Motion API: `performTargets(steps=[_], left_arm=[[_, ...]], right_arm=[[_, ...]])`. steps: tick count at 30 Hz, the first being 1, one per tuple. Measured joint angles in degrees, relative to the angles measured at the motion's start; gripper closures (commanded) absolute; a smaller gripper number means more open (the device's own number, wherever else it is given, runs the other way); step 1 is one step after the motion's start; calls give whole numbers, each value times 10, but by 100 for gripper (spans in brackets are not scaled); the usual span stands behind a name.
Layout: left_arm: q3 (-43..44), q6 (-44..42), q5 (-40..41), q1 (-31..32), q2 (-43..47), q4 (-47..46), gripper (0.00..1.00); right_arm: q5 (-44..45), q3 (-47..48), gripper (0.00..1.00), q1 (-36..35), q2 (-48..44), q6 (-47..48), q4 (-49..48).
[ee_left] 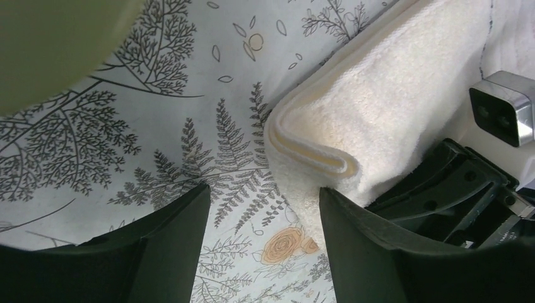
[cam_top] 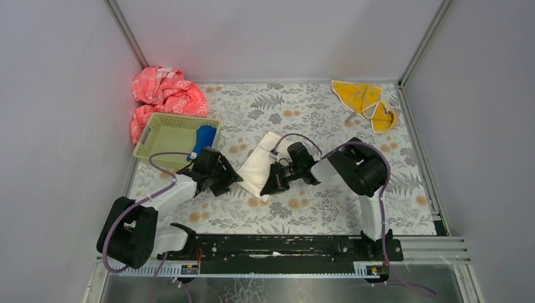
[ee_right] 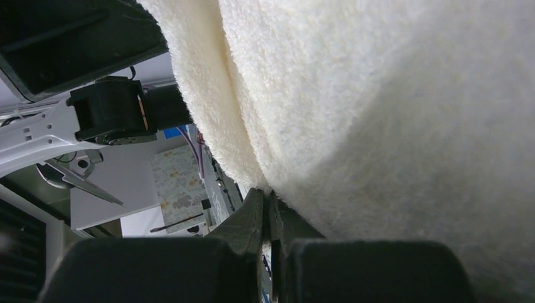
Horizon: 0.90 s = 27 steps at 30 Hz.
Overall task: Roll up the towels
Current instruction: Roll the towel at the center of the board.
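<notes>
My right gripper (ee_right: 265,203) is squeezed tight on the near edge of the cream-white towel (cam_top: 261,165), and the soft cloth hangs right over my wrist camera. My left gripper (ee_left: 264,190) is let go and holds nothing; its two fingers (ee_left: 170,240) stand apart just beside the folded end of that towel. The towel lies in the middle of the table (cam_top: 328,208), between my two arms. The blue towel (cam_top: 204,139) sits in the basket (cam_top: 165,136) on the left. The yellow-orange towel (cam_top: 364,100) lies in the far right corner, well apart.
</notes>
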<state>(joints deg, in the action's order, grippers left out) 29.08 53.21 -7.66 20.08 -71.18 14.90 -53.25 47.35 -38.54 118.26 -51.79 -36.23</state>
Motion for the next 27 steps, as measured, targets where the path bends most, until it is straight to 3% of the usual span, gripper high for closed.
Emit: performTargets(steps=[9, 19, 27], left_arm=[[-1, 6, -14, 0, 0, -31, 35], [-7, 12, -20, 0, -7, -63, 42], [-7, 14, -16, 0, -41, -89, 49]], right_arm=[[-4, 31, 94, 0, 0, 37, 75], [-4, 39, 94, 0, 0, 40, 92], [9, 58, 82, 0, -11, 79, 154]])
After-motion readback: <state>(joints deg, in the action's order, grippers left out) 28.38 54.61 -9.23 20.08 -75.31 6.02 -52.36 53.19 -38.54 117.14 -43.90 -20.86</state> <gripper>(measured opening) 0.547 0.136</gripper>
